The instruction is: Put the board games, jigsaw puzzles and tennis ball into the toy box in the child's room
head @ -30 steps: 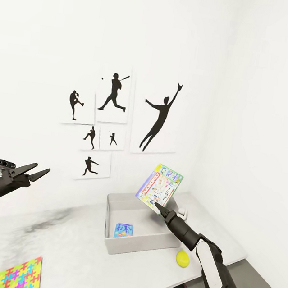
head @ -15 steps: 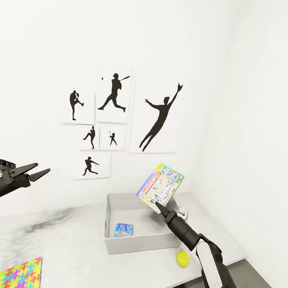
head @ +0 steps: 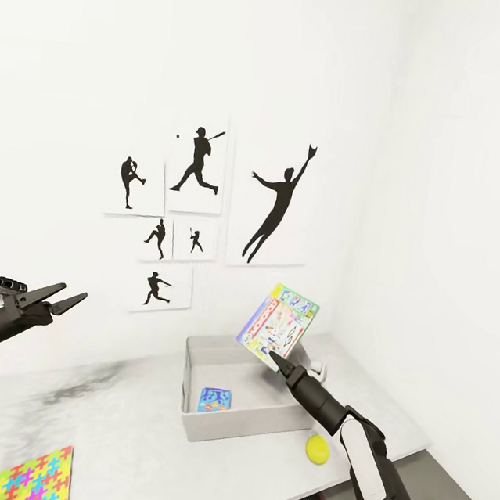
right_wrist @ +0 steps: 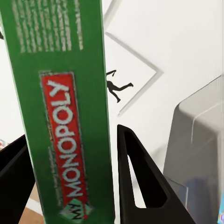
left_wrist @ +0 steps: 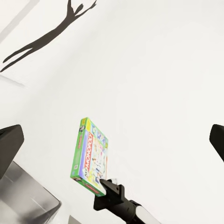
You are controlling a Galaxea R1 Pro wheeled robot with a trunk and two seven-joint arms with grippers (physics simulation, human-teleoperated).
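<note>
Our right gripper (head: 274, 356) is clenched on the lower edge of the pale green board game (head: 278, 325), which stands tilted between our fingers (right_wrist: 140, 186), above the toy box (head: 238, 430); a blue board game (head: 215, 400) already lies inside the box; just beyond our right fingers the arm's own small white wrist camera shows; the tennis ball (head: 317, 449) lies below them, beside the box; our left gripper (head: 60, 298) hangs spread wide and empty, well apart, with a jigsaw puzzle (head: 34, 478) beneath it.
</note>
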